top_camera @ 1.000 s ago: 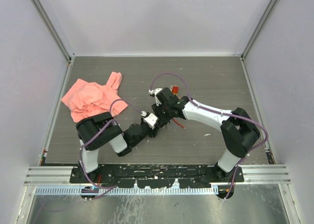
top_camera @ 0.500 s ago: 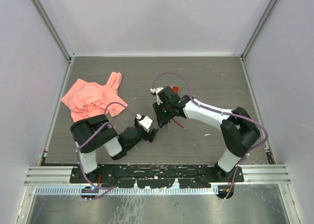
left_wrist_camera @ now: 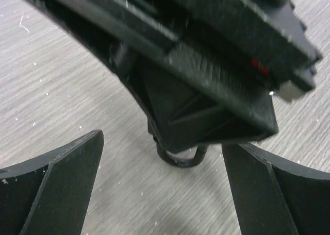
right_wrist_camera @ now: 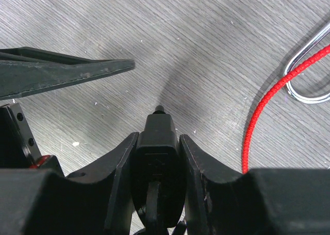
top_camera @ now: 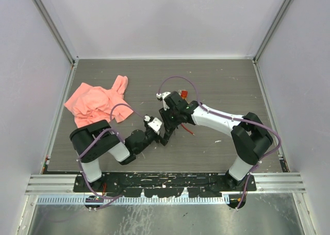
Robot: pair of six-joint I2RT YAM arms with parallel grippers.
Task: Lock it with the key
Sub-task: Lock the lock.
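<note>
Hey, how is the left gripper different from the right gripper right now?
The left gripper has its fingers spread wide, while the right gripper has its fingers drawn in close. The left gripper holds nothing, while the right gripper clamps a black thing with a loop. Both are black and sit close together, low over the grey table.

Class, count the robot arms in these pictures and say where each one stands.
2. The left arm is bolted at the near-left edge of the table, the right arm at its near-right edge. Both reach toward the middle. No others appear hidden.
</note>
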